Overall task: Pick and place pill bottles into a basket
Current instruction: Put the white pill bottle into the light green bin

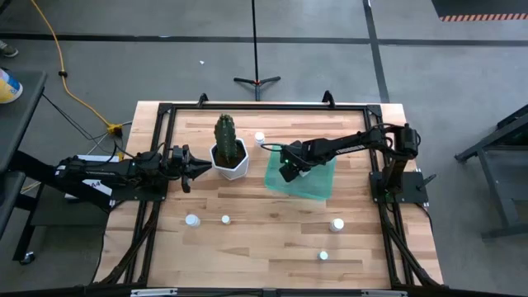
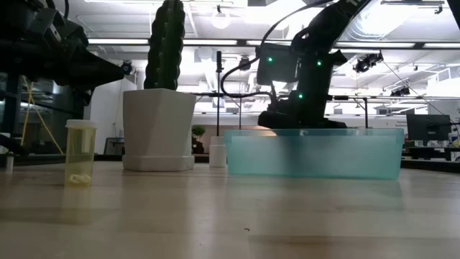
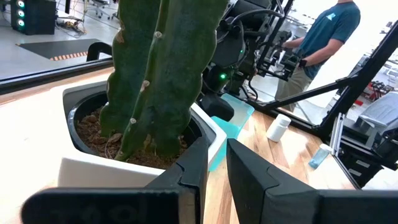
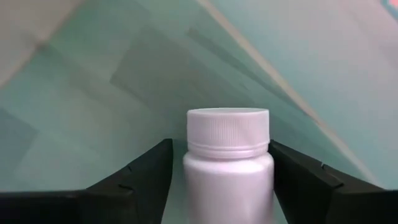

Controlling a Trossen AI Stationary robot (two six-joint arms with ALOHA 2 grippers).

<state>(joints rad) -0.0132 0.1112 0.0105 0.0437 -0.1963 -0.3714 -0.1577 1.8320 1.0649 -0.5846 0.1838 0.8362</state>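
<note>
My right gripper point(image 1: 287, 171) reaches into the teal basket point(image 1: 318, 188) and is closing on a white pill bottle point(image 4: 228, 168). My left gripper point(image 1: 205, 167) is partly open and empty, right beside the white cactus pot point(image 1: 231, 161) on the pot's left. Its fingers point(image 3: 198, 168) show by the pot's rim point(image 3: 211, 134). Other bottles stand on the table: one behind the pot point(image 1: 260, 138), two near the front left point(image 1: 192, 220) point(image 1: 225, 219) and two at the front right point(image 1: 337, 223) point(image 1: 323, 256). A yellowish clear vial point(image 2: 80, 152) stands nearest in the low view. My right gripper has the bottle's body below the cap point(image 4: 193, 180) between its two fingers point(image 4: 143, 180). The bottle lies on its side between them, inside the basket. Its base is out of the picture, so I cannot tell whether it rests on the basket's floor.
The cactus pot point(image 2: 158, 129) stands left of the basket point(image 2: 316, 155), with a white bottle point(image 2: 218, 152) between them. A black frame runs round the table point(image 1: 165, 111). A person point(image 3: 323, 37) stands beyond the table's front right.
</note>
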